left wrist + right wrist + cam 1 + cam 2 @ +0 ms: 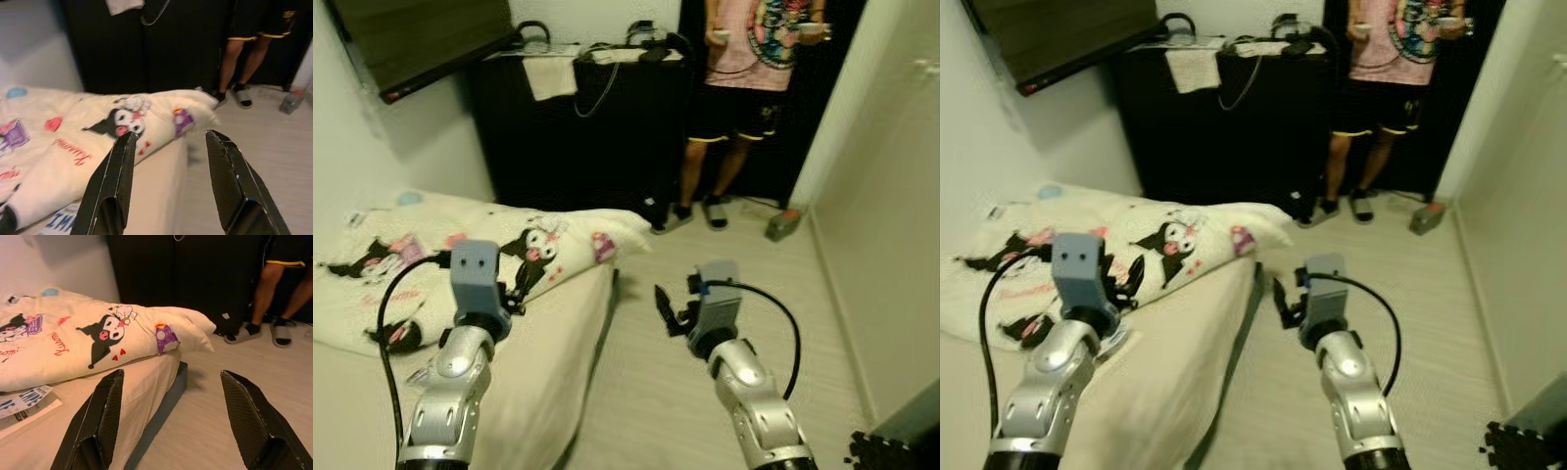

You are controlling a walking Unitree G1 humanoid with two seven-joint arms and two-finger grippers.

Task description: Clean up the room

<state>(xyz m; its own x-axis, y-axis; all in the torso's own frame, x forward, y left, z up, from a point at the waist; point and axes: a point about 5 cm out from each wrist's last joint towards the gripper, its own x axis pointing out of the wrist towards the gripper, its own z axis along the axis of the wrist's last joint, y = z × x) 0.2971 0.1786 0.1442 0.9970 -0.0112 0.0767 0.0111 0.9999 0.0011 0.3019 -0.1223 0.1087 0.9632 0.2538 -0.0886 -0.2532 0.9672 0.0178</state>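
Hovering wide-spread, left gripper (168,181) and right gripper (176,421) face one quilt (460,255), one person (744,88)

Bed (558,352) on the left, floor (764,284) on the right. Blanket (431,245) bunched across the bed's far part, one corner reaching over the bed's right edge. Papers (22,404) on the mattress just in front of the blanket. Cabinet (578,127) behind the bed at the far wall; cloth (550,76) and cables (607,69) on top. Person (744,98) stands right of the cabinet. Small bottle (781,224) on the floor beside the person's feet. Screen (421,39) on the left wall.
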